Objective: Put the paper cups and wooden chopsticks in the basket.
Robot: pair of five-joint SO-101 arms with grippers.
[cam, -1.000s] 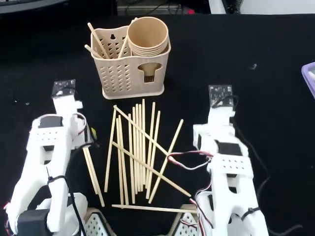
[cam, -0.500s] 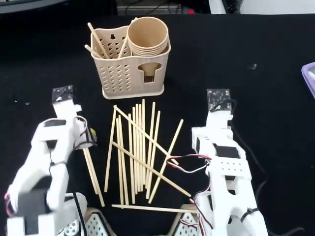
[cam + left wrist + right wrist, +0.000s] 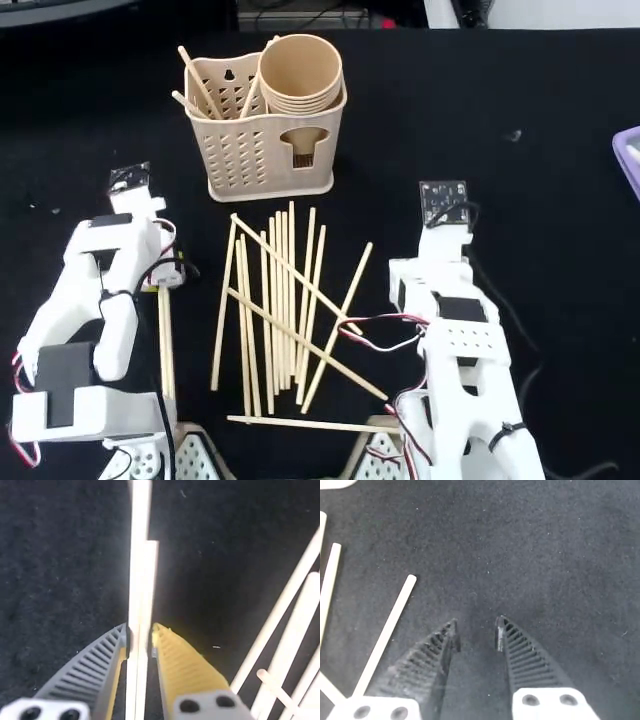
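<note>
L jaws are closed on a chopstick pair (image 3: 141, 580): grey jaw on one side, yellow on the other, both touching the wood. The two sticks lie side by side, one end poking out further than the other. In the high view we see the L arm (image 3: 95, 290) at the L side of the black worktop (image 3: 540, 90), w/ that pair running alongside it, apart from the main chopstick pile (image 3: 280, 300). We can't tell if the pair is lifted or resting on the worktop. The pile lies loose between the two arms: most sticks approx. parallel, a few crossed diagonally over them, and a single chopstick (image 3: 310, 424) crosswise at the near end. R jaws are open w/ nothing between them, over bare worktop, and a stick end (image 3: 387, 622) lies just beside one jaw. R arm (image 3: 455, 320) sits R of the pile, its red/white wires (image 3: 380, 318) draped over the pile's edge. Basket (image 3: 245, 160) stands upright beyond the pile and has 2 compartments: a paper cup stack (image 3: 300, 70) in the R one, a few leaning chopsticks (image 3: 195, 78) in the L one. Purple item (image 3: 628, 150) at the far R edge, can't tell what.
</note>
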